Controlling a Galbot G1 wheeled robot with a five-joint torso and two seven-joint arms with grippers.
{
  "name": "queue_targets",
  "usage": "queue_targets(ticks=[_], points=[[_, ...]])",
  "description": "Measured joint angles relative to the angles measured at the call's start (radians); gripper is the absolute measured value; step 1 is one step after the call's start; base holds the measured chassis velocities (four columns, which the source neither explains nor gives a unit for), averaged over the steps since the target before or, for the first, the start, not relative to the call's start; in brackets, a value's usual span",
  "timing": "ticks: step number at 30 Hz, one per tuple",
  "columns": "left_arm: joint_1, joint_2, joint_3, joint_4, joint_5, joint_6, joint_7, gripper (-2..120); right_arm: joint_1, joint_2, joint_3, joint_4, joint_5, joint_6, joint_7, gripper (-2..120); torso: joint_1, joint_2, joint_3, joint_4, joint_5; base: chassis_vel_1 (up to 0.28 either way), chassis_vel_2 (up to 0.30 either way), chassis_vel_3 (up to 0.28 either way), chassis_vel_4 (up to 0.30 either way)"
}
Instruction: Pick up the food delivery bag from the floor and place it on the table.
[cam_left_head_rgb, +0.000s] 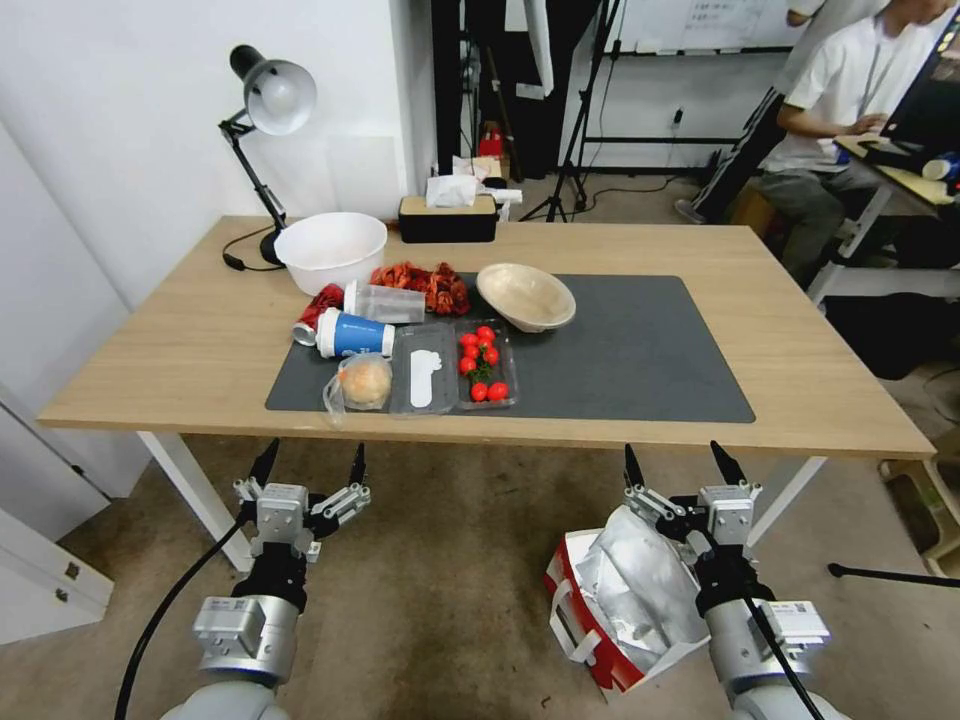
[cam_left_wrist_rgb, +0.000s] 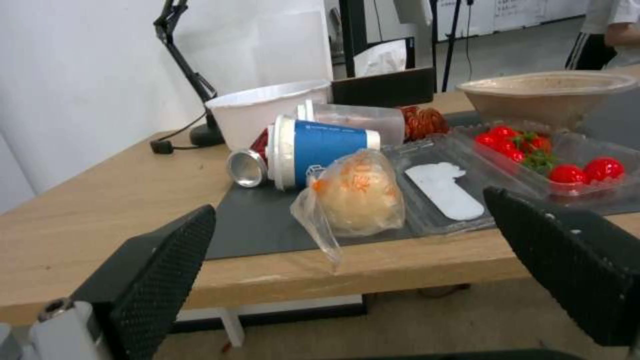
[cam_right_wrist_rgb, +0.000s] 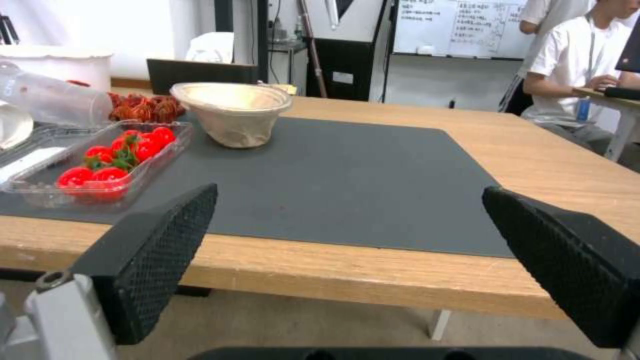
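**Bag on the carpet, both arms waiting at the table's near edge**

A worn, stained carpet floor (cam_left_head_rgb: 430, 590) runs under the long light-wood tabletop (cam_left_head_rgb: 200, 340), whose dark grey mat (cam_left_head_rgb: 640, 350) is crowded on its left half: a white tub (cam_left_head_rgb: 330, 248), a blue-banded cup (cam_left_head_rgb: 355, 334) lying on its side, a bread roll in a clear bag (cam_left_head_rgb: 362, 383), a clear tray of tomatoes (cam_left_head_rgb: 485, 364) and a beige paper bowl (cam_left_head_rgb: 525, 296). The right half of the mat lies bare, and we judge that the natural landing place.

The food delivery bag (cam_left_head_rgb: 625, 590) stands on the floor just below the near table edge, on our right side, mouth gaping and its crinkled foil lining (cam_left_head_rgb: 640, 575) pushed up. Our right gripper (cam_left_head_rgb: 677, 462) hangs directly above it with jaws spread wide and holding nothing; whether it touches the foil we cannot tell. The left gripper (cam_left_head_rgb: 310, 465) hovers well apart to the left, jaws likewise wide and empty.

We expect the bag to be light but floppy: thin walls that buckle, foil that slides and tears if pinched. The white strap handle (cam_left_head_rgb: 570, 625) on the near red side (cam_left_head_rgb: 585, 620) looks the soundest hold, or failing that the stiffer rim; we would avoid the lining. Lifted by one strap, it will likely swing and tilt.
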Motion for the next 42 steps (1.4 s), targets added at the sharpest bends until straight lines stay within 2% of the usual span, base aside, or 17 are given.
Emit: queue_targets(ticks=[17, 21, 24, 27, 28, 29, 32, 34, 35, 36, 42], points=[[0.0, 0.0, 0.0, 0.0, 0.0, 0.0, 0.0, 100, 0.0, 0.0, 0.0, 0.0, 0.0, 0.0, 0.0, 100, 0.0, 0.0, 0.0, 0.0, 0.0, 0.0, 0.0, 0.0, 0.0], [0.0, 0.007, 0.006, -0.004, -0.019, 0.005, -0.013, 100, -0.007, 0.015, -0.011, 0.007, 0.0, -0.052, -0.015, 100, 0.0, 0.0, 0.0, 0.0001, -0.0001, 0.0, 0.0, 0.0, 0.0], [-0.004, 0.038, 0.032, -0.024, -0.096, 0.04, -0.069, 100, -0.024, 0.048, -0.038, 0.026, -0.001, -0.163, -0.052, 100, 0.0, 0.0, 0.0, 0.0, -0.0001, 0.0, 0.0, 0.0, 0.0], [-0.006, 0.052, 0.044, -0.032, -0.13, 0.055, -0.094, 100, -0.03, 0.06, -0.048, 0.032, -0.003, -0.203, -0.065, 100, 0.0, 0.0, 0.0, -0.0001, -0.0001, 0.0, 0.0, 0.0, 0.0], [-0.009, 0.079, 0.068, -0.049, -0.198, 0.086, -0.143, 100, -0.035, 0.07, -0.056, 0.038, 0.001, -0.24, -0.077, 100, 0.0, 0.0, 0.0, -0.0001, -0.0002, 0.0, 0.0, 0.0, 0.0], [-0.009, 0.079, 0.068, -0.049, -0.198, 0.086, -0.143, 100, -0.035, 0.07, -0.056, 0.038, 0.001, -0.24, -0.077, 100, 0.0, 0.0, 0.0, -0.0001, -0.0002, 0.0, 0.0, 0.0, 0.0], [-0.016, 0.131, 0.113, -0.083, -0.329, 0.145, -0.238, 100, -0.025, 0.071, -0.038, 0.04, 0.053, -0.245, -0.075, 100, 0.0, 0.0, 0.0, 0.0, 0.0, 0.0, 0.0, 0.0, 0.0], [-0.017, 0.142, 0.122, -0.089, -0.355, 0.157, -0.256, 100, -0.023, 0.07, -0.036, 0.04, 0.055, -0.245, -0.074, 100, 0.0, 0.0, 0.0, -0.0001, 0.0001, 0.0, 0.0, 0.0, 0.0], [-0.017, 0.146, 0.126, -0.09, -0.364, 0.157, -0.264, 100, -0.022, 0.071, -0.036, 0.04, 0.055, -0.245, -0.073, 100, 0.0, 0.0, 0.0, -0.0002, 0.0002, 0.0, 0.0, 0.0, 0.0], [-0.007, 0.155, 0.163, -0.084, -0.389, 0.119, -0.283, 100, -0.018, 0.072, -0.035, 0.037, 0.056, -0.244, -0.07, 100, 0.0, 0.0, 0.0, -0.0001, -0.0004, 0.0, 0.0, 0.0, 0.0], [0.0, 0.157, 0.179, -0.067, -0.401, 0.074, -0.288, 100, -0.01, 0.075, -0.035, 0.027, 0.053, -0.234, -0.065, 100, 0.0, 0.0, 0.0, 0.0, 0.0, 0.0, 0.0, 0.0, 0.0]])
